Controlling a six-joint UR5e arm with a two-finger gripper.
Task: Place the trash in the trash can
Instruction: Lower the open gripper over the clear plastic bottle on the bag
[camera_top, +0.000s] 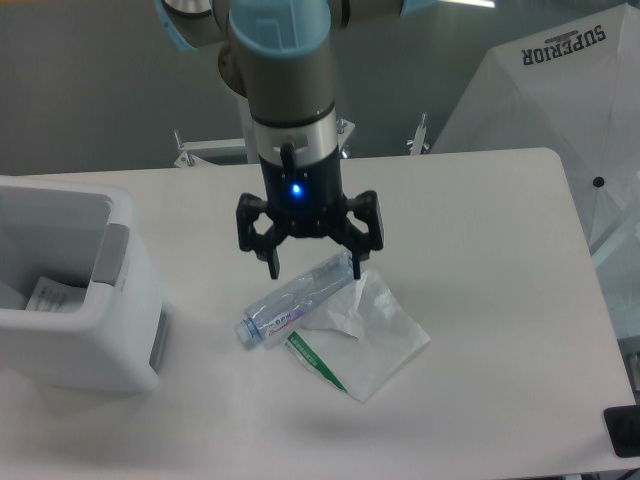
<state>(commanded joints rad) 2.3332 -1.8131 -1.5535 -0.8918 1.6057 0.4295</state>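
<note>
The claw (313, 270) is being held spread apart above the bottle (298, 298), which is lying beside the bag (372, 335) on the white worktop (480, 220); the trash can (75, 290) is standing at left.

Spread jaws above bottle (298, 301), bag (368, 335)
</note>
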